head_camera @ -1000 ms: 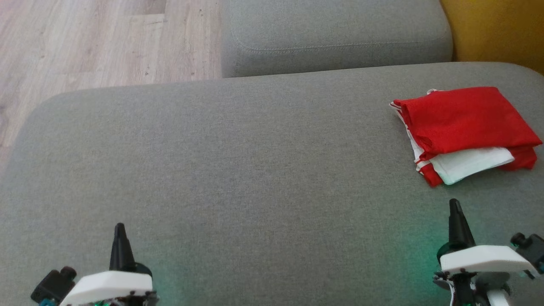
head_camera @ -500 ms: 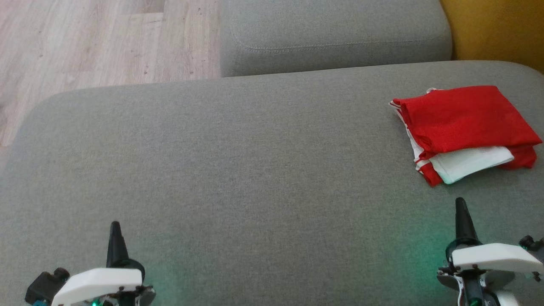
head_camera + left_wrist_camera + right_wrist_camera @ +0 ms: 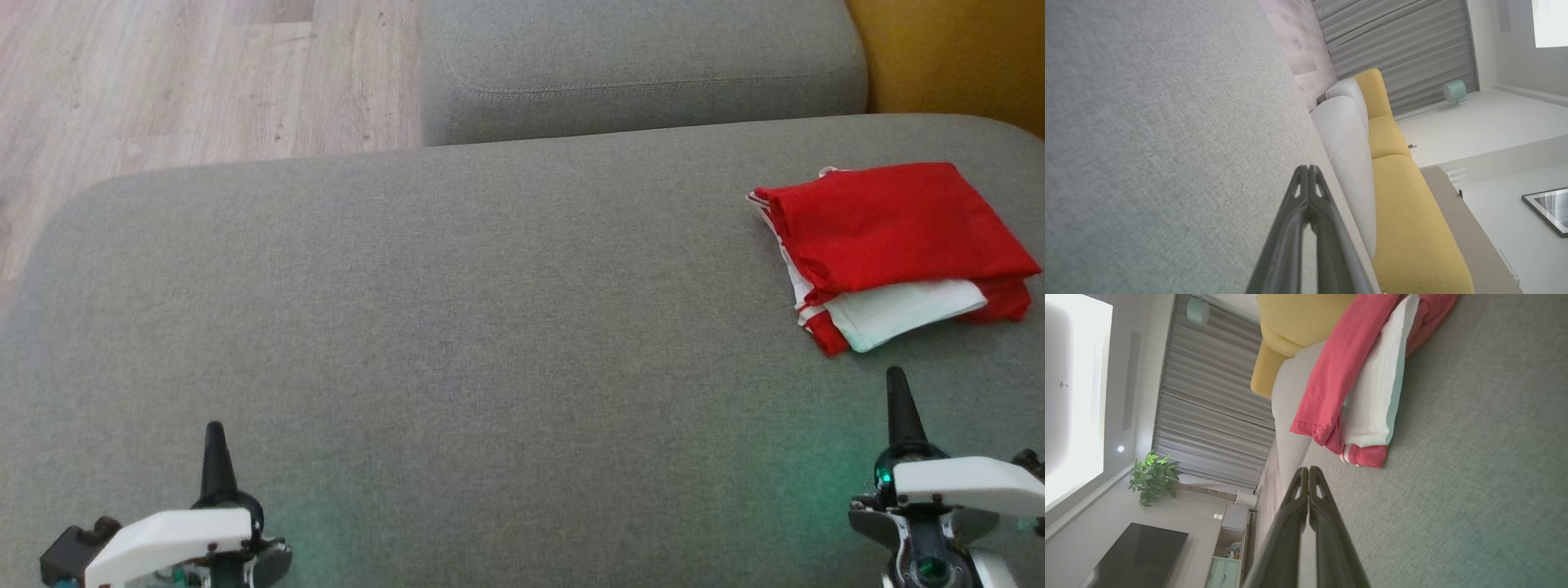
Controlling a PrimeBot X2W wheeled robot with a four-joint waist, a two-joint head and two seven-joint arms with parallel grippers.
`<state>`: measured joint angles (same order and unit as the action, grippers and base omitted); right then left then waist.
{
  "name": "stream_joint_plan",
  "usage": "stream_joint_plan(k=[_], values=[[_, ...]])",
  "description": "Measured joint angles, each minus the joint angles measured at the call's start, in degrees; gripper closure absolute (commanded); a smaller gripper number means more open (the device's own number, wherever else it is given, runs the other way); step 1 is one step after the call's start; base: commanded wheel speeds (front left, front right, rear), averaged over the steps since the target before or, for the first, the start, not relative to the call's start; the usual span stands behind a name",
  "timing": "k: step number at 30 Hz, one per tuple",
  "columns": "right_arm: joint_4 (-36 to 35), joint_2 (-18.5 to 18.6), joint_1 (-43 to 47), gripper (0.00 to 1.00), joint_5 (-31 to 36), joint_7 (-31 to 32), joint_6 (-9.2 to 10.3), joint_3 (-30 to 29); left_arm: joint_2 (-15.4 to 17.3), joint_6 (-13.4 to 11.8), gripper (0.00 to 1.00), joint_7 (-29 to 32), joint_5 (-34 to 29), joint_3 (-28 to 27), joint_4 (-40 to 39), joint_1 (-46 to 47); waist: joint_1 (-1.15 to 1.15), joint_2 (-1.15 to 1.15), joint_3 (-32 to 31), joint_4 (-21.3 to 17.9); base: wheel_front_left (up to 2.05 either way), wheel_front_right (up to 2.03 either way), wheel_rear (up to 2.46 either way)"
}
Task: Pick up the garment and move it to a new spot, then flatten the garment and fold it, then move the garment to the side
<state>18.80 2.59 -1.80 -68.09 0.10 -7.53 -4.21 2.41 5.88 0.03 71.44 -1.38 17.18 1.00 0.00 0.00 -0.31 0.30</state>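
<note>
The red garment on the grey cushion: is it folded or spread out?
Folded: the red garment lies as a compact stack, a white layer showing between red layers.

Grey sofa cushion [image 3: 490, 327], yellow cushion [image 3: 947, 57] behind; pale wood floor [image 3: 163, 82]; grey curtains [image 3: 1400, 49].

No word, brand, number or sign can be read in these views. The red and white garment [image 3: 890, 237] shows only plain stripes along its edge — no letters on it. The framed picture [image 3: 1549, 210] in the left wrist view is too small and cut by the border to tell.
</note>
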Motion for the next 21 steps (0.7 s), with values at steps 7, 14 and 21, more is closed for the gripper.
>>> stream_joint_plan(k=[7, 14, 21], values=[[-0.54, 0.0, -0.02, 1.0, -4.54, 1.04, 0.0, -0.53, 0.0, 0.19, 1.0, 1.21, 3.92, -0.57, -0.11, 0.41, 0.0, 0.0, 0.09, -0.06, 0.0, 0.0, 0.0], [-0.87, 0.0, -0.09, 1.0, -9.02, 2.31, 0.0, -1.27, 0.0, 0.27, 1.0, 2.48, 7.78, -0.99, -0.37, 0.96, 0.0, 0.0, 0.19, -0.12, 0.0, 0.0, 0.0], [-1.41, 0.0, -0.71, 1.0, -13.38, 3.45, 0.0, -1.85, 0.0, 0.68, 1.0, 3.48, 11.61, -1.74, -0.62, 1.12, 0.0, 0.0, 0.28, -0.18, 0.0, 0.0, 0.0]])
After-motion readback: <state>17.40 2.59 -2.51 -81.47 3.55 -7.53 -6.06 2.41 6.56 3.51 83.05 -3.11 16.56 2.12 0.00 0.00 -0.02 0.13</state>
